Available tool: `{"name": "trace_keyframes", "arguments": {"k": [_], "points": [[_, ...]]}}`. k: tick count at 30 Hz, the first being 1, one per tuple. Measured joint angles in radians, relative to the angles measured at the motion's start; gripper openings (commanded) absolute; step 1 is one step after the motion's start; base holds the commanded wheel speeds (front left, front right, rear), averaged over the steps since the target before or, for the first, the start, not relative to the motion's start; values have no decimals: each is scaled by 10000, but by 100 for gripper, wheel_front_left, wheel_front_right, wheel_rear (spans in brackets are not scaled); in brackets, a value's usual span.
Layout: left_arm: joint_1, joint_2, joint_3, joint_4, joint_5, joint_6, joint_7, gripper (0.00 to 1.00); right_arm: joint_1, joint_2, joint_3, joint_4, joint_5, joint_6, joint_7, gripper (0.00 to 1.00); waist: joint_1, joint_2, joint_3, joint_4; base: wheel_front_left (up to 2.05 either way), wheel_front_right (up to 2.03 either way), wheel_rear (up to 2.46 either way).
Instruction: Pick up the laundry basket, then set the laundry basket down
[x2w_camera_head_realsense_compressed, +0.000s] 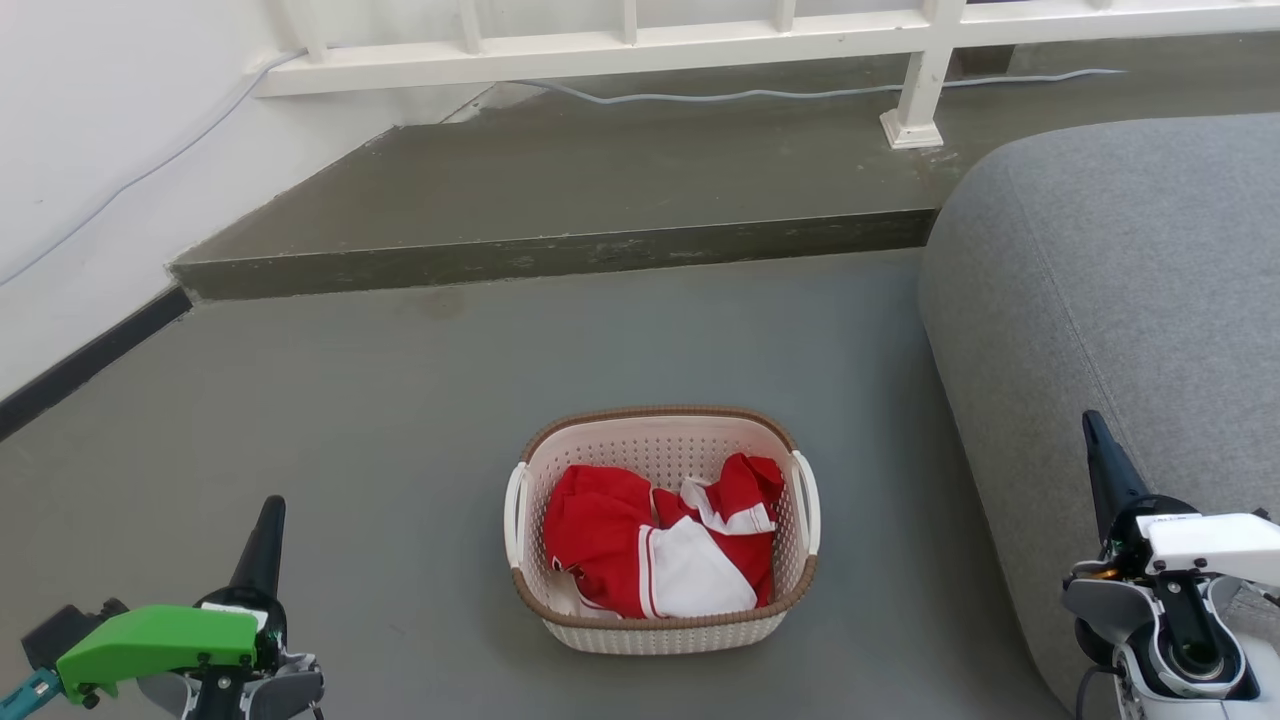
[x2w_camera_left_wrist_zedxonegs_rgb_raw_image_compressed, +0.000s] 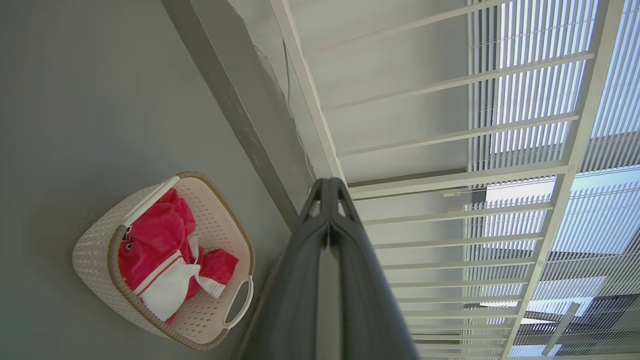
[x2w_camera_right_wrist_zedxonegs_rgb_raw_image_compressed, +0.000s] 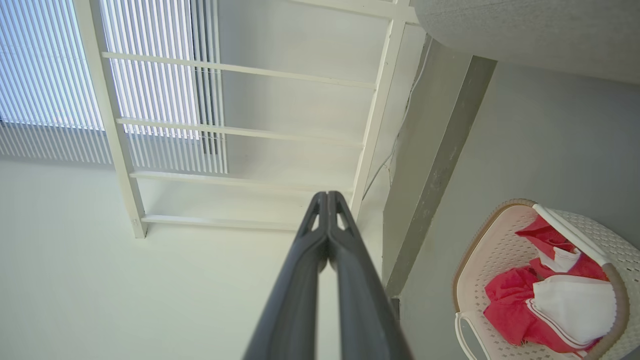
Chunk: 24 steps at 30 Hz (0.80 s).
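The laundry basket (x2w_camera_head_realsense_compressed: 662, 445) stands on the grey floor in front of me, cream-white and perforated with a brown rim and white loop handles on its two sides. Red and white clothes (x2w_camera_head_realsense_compressed: 655, 545) lie inside it. In the left wrist view the laundry basket (x2w_camera_left_wrist_zedxonegs_rgb_raw_image_compressed: 95, 252) sits at the lower left; the right wrist view has the laundry basket (x2w_camera_right_wrist_zedxonegs_rgb_raw_image_compressed: 480, 260) at the lower right. My left gripper (x2w_camera_head_realsense_compressed: 270, 510) is shut and empty, well to the basket's left. My right gripper (x2w_camera_head_realsense_compressed: 1092, 425) is shut and empty, far to its right. Both sets of fingertips (x2w_camera_left_wrist_zedxonegs_rgb_raw_image_compressed: 327, 182) (x2w_camera_right_wrist_zedxonegs_rgb_raw_image_compressed: 327, 194) are pressed together.
A grey sofa (x2w_camera_head_realsense_compressed: 1120, 300) fills the right side, close to my right arm. Beyond the basket a raised concrete step (x2w_camera_head_realsense_compressed: 560, 250) crosses the floor, with a white railing (x2w_camera_head_realsense_compressed: 700, 40) and a cable (x2w_camera_head_realsense_compressed: 800, 95) on it. A white wall (x2w_camera_head_realsense_compressed: 90, 150) runs along the left.
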Motion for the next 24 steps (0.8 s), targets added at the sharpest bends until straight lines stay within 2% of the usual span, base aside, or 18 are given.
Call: {"name": "trace_keyframes", "arguments": {"k": [14,24], "points": [[-115,-17,337,13,-1480,-6,416,0,-56,13,-305,-2,1605,4,399,0,0,0,-10,12,0,0,0],[-116,-25,355,13,-1570,-6,416,0,-62,13,-339,-6,1695,4,470,0,0,0,-9,12,0,0,0]]}}
